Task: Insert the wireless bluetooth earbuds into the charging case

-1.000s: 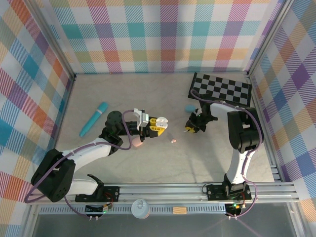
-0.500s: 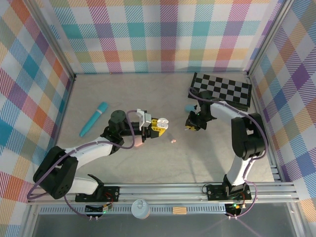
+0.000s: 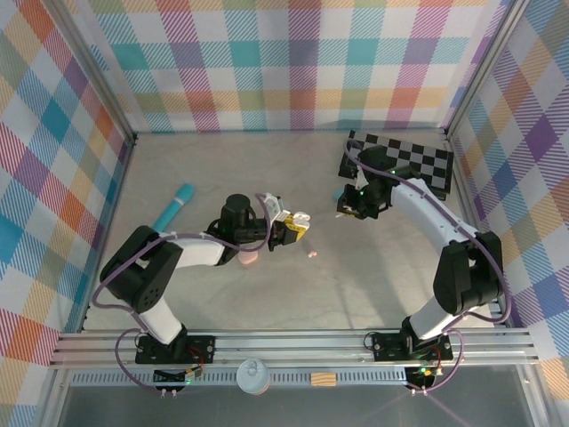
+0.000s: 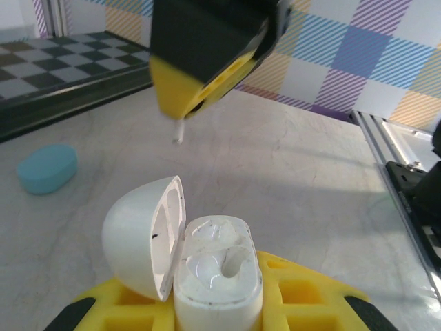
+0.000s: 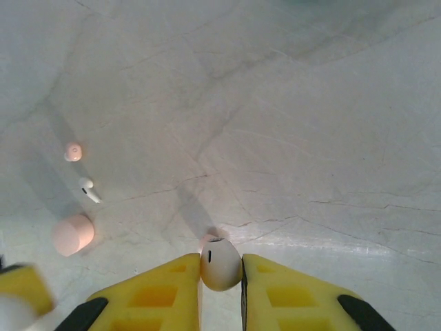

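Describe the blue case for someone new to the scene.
Find the checkerboard at the far right of the table. Off its near-left corner lies the blue case, a closed pebble. Its neighbours are a pink case and a white case, lid open.

so the white case [image 4: 217, 293] is looking like glossy smooth plastic, with light catching in the wells. The earbud [image 5: 220, 263] is giving the same sheen, a bit creamier. The yellow fingers [image 5: 169, 293] are reading as matt plastic. The table [image 5: 310, 138] is looking like pale veined stone, low sheen. The blue case [image 4: 46, 167] is coming across smooth and matt.
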